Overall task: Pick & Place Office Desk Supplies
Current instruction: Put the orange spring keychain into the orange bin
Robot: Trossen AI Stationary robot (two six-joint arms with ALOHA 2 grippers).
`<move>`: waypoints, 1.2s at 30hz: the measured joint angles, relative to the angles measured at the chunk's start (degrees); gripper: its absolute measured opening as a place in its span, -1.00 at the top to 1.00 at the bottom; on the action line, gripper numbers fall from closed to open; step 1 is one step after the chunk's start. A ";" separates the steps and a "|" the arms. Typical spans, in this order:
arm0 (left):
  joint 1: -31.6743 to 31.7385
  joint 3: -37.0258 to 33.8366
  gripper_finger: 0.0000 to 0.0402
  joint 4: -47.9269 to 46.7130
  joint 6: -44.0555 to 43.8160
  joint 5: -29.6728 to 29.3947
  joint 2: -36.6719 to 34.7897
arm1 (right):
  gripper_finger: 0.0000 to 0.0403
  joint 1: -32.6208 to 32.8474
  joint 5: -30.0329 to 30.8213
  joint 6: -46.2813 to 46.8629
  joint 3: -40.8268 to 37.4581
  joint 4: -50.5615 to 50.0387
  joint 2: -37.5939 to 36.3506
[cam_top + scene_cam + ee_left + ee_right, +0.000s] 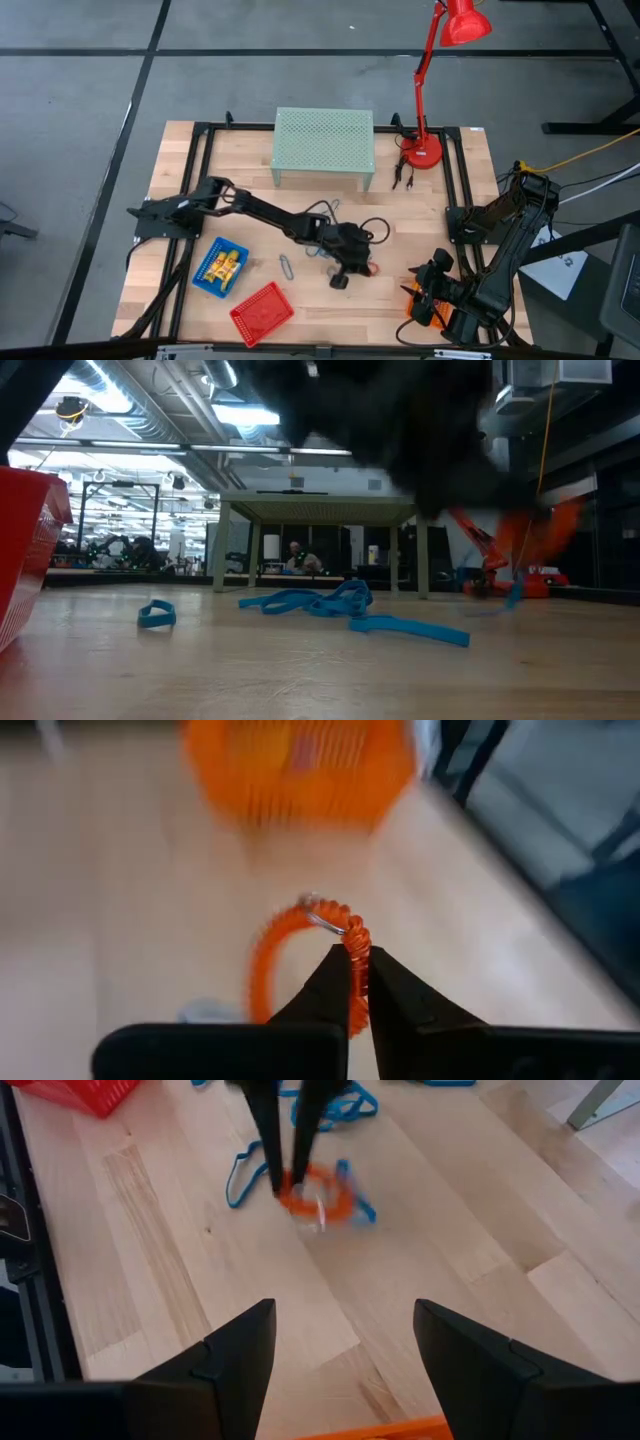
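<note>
An orange coil ring [275, 955] with a small metal ring on it is one of the office desk supplies, and my left gripper [358, 958] is shut on it mid-table [366, 264]. Blue loops [310, 602] lie flat on the wood beside it. Yellow pieces [226, 266] sit in the blue basket [205, 280]. My right gripper [345, 1350] waits open at the near right [425, 292], over the orange basket [300, 770], with nothing between its fingers. My left gripper pinches the orange ring's coiled band [356, 942] between its two fingertips, beside the small metal ring [318, 912]. The fingers [268, 1140] come down at a slant from the table's left. The rest of the ring curves away beyond the tips. It is clear of the wood.
A red basket [262, 312] stands at the near edge, a pale green mesh stand [324, 148] at the far middle, and a red desk lamp [428, 110] at the far right. A black frame [200, 190] runs along the table's sides. Bare wood shows between the two grippers [250, 1280].
</note>
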 joint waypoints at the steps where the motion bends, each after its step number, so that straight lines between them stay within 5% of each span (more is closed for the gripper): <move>1: 0.02 0.04 0.95 1.03 0.05 0.30 -1.12 | -0.19 0.00 -0.01 -0.09 0.00 0.16 0.00; 15: 0.68 0.02 0.97 -5.53 4.73 -1.99 -10.25 | -0.19 0.04 0.46 -1.91 0.02 0.84 0.00; 24: 0.40 0.00 0.96 9.41 1.18 -1.42 -0.70 | -0.19 4.30 26.76 -12.07 0.02 7.49 0.00; 30: 1.46 0.87 0.97 18.35 1.00 -1.47 2.55 | -0.19 7.80 30.21 -12.27 0.02 7.48 -0.70; 36: 1.63 9.68 0.97 16.07 1.91 1.44 6.13 | -0.19 8.13 33.40 -13.94 0.02 7.01 -2.68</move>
